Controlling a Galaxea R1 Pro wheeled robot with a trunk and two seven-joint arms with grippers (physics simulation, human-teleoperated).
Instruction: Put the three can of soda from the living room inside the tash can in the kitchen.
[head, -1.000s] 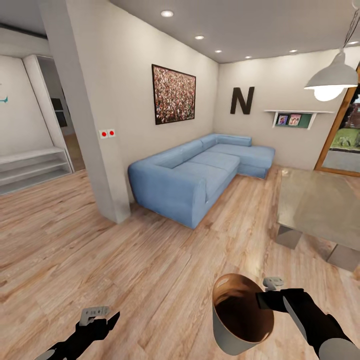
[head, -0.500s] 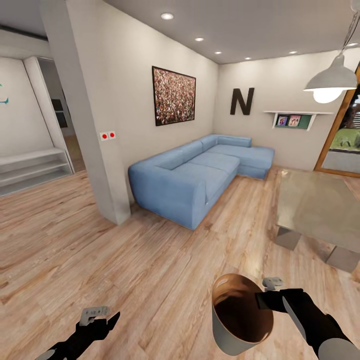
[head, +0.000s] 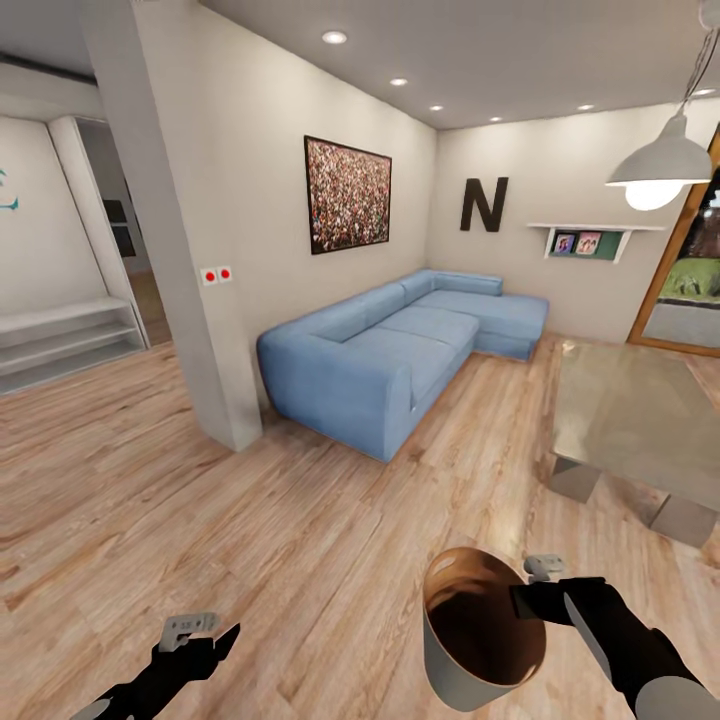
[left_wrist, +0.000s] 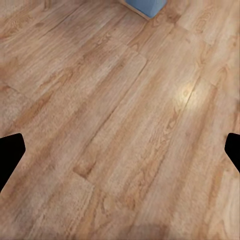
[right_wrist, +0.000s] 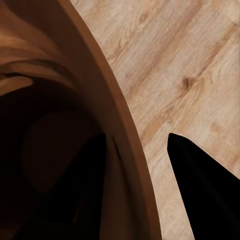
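Note:
The tash can (head: 441, 662), pale grey outside and glossy copper-brown inside, hangs upright above the wood floor at the lower right of the head view. My right gripper (head: 522, 601) is shut on its rim, one finger inside and one outside. The right wrist view shows the brown rim (right_wrist: 116, 116) between the dark fingers (right_wrist: 201, 186). My left gripper (head: 206, 640) is open and holds nothing at the lower left; its fingertips (left_wrist: 10, 156) frame bare planks. The soda cans are out of view. I am in the living room.
A blue L-shaped sofa (head: 400, 350) runs along the wall ahead, under a dark "N" (head: 484, 202). A glass coffee table (head: 640, 410) stands at the right under a pendant lamp (head: 660, 160). A square pillar (head: 190, 250) rises left of the sofa, and low white shelves (head: 60, 340) sit far left.
The whole picture has drifted slightly, so the camera moved a little. Both grippers and the tash can keep the same pose.

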